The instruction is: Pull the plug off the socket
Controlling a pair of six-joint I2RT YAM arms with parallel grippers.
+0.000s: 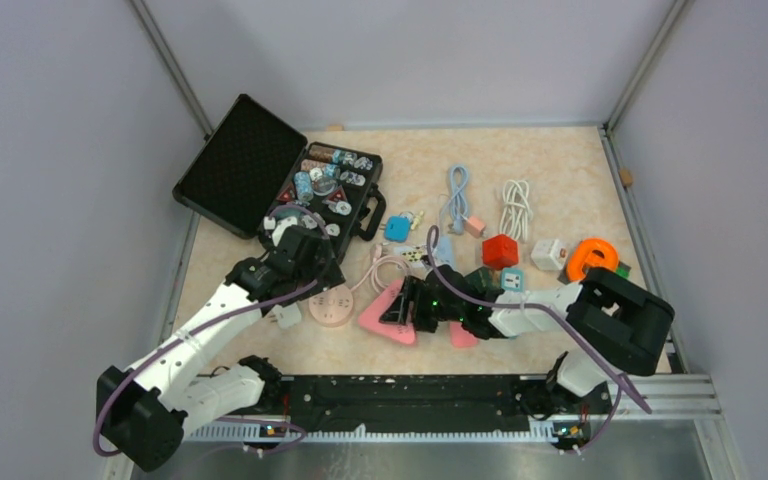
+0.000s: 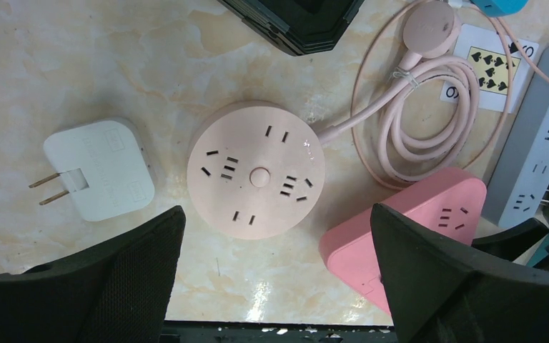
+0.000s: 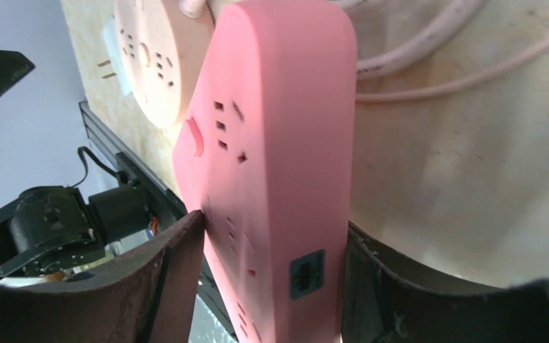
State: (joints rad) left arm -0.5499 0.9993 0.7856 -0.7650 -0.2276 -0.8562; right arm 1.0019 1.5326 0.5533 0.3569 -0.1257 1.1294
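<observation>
A round pale-pink socket (image 2: 256,169) lies flat on the table, its cord coiled to the right; it also shows in the top view (image 1: 332,304). A white plug (image 2: 100,168) lies beside it on the left, out of the socket, prongs pointing left; it shows in the top view too (image 1: 285,316). My left gripper (image 2: 275,275) is open and empty above the socket's near side (image 1: 305,262). My right gripper (image 3: 271,279) is opening around the edge of a pink triangular socket (image 3: 279,143), just right of the round one (image 1: 388,318).
An open black case (image 1: 250,170) with small parts stands at the back left. A grey power strip (image 2: 536,164), playing cards (image 2: 490,68), coiled cables (image 1: 515,208), a red cube (image 1: 500,250) and an orange item (image 1: 592,257) lie to the right.
</observation>
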